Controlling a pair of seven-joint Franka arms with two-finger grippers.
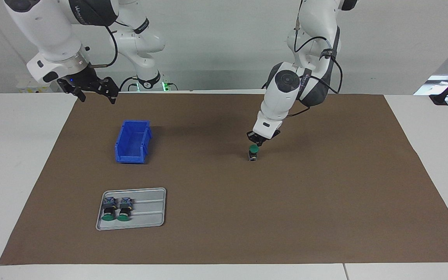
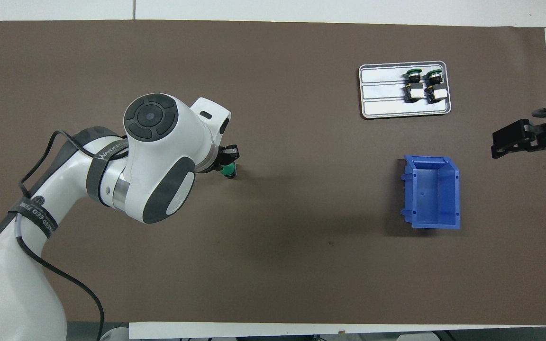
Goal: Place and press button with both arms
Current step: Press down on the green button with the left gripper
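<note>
The left pincer (image 1: 256,142) stands directly over the button (image 1: 252,152), its fingertips brought together and resting on or just above the green cap; you cannot confirm true contact from either view. The button stands upright on the brown mat (image 1: 325,194), cap up and terminal block down, near the middle of the bench (image 1: 14,175) toward the left arm's end. Read this as the pressing step: the placing appears done for this unit, and the closed fingertips serve as a blunt pressing tool, not as a grip. The next move calls for a short, straight downward push through the cap's centre, kept vertical so the narrow body does not tip, followed by a clean lift. Watch for the button sliding or toppling, since nothing braces it. The right pincer (image 1: 91,87) waits with its fingers spread wide, holding nothing, raised over the mat at the right arm's end, about midway between its near and far edges. The blue bin (image 1: 132,142) sits on the mat toward the right arm's end, apparently with nothing in it. Farther from the robots than the bin lies the grey tray (image 1: 150,210), carrying 2 spare buttons (image 1: 116,209) laid on their sides next to each other, green caps pointing away from the robots. You should expect these 2 to be handled after the current press.
</note>
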